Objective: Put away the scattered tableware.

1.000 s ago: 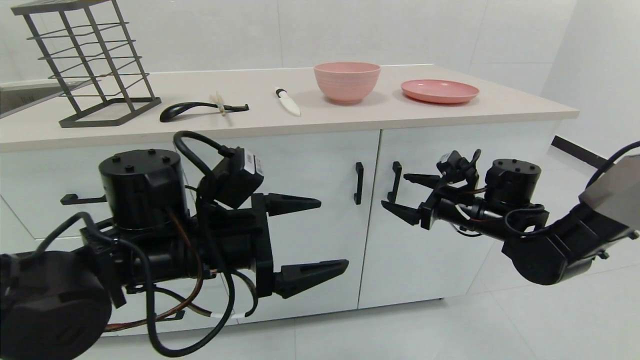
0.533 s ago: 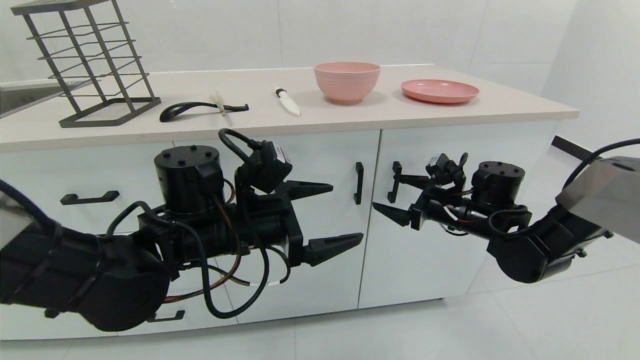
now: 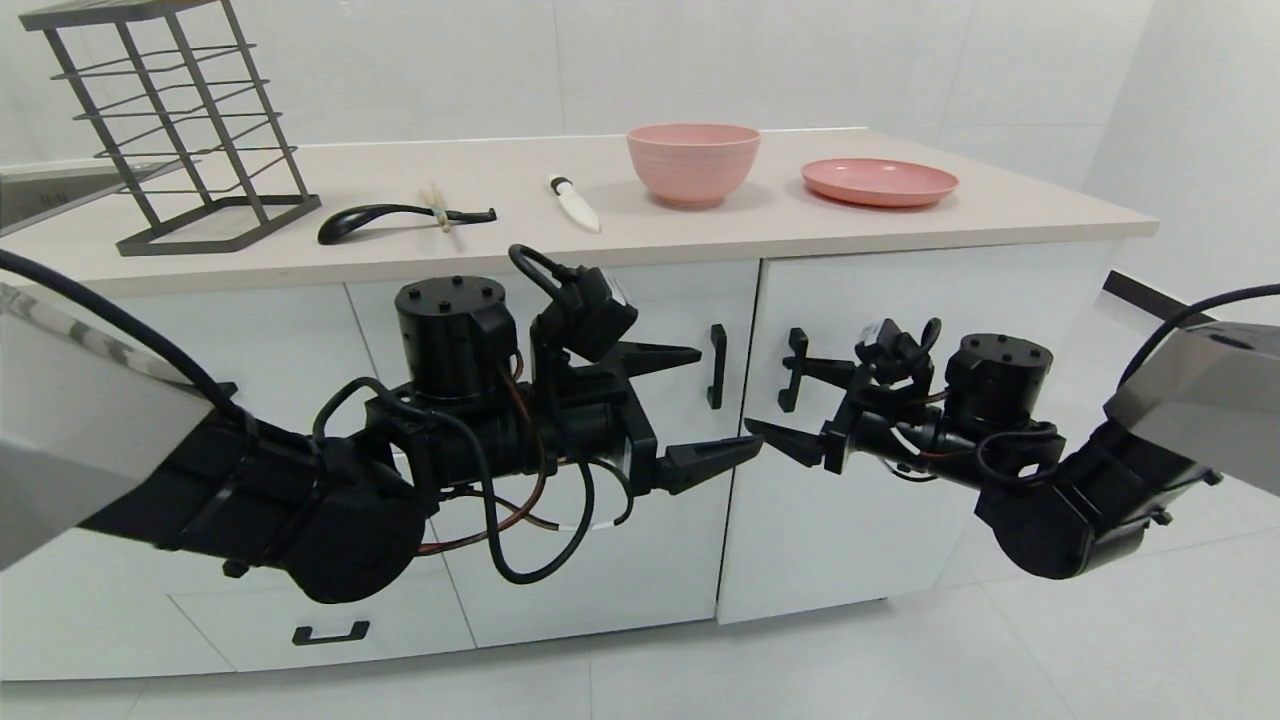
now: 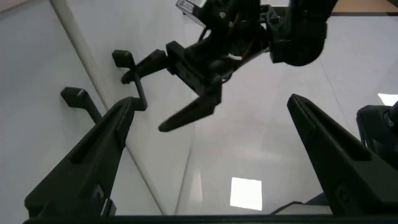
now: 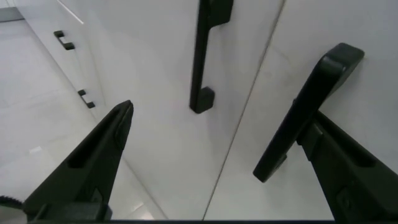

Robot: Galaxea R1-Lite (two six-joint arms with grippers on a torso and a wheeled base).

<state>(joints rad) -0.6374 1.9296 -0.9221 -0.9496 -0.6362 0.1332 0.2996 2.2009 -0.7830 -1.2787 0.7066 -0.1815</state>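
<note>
On the counter lie a black spoon point(image 3: 385, 217), chopsticks point(image 3: 438, 208) across its handle, a white knife point(image 3: 576, 203), a pink bowl point(image 3: 692, 163) and a pink plate point(image 3: 880, 182). Both arms hang below counter height, in front of the white cabinet doors. My left gripper point(image 3: 728, 400) point(image 4: 210, 102) is open and holds nothing, level with the left door handle point(image 3: 716, 366). My right gripper point(image 3: 775, 395) point(image 5: 217, 118) faces it, open, with the right door handle point(image 3: 793, 368) point(image 5: 305, 112) close by its upper finger. The two lower fingertips almost meet.
A black wire rack point(image 3: 170, 120) stands at the counter's left end beside a sink edge point(image 3: 50, 190). Drawers with black pulls point(image 3: 325, 633) sit under the left side. Open tiled floor point(image 3: 900, 660) lies in front and to the right.
My left arm has swung forward and to the right, bringing its open gripper up to the door handles. My right gripper drifted slightly left and stays open. The tableware has not moved.
</note>
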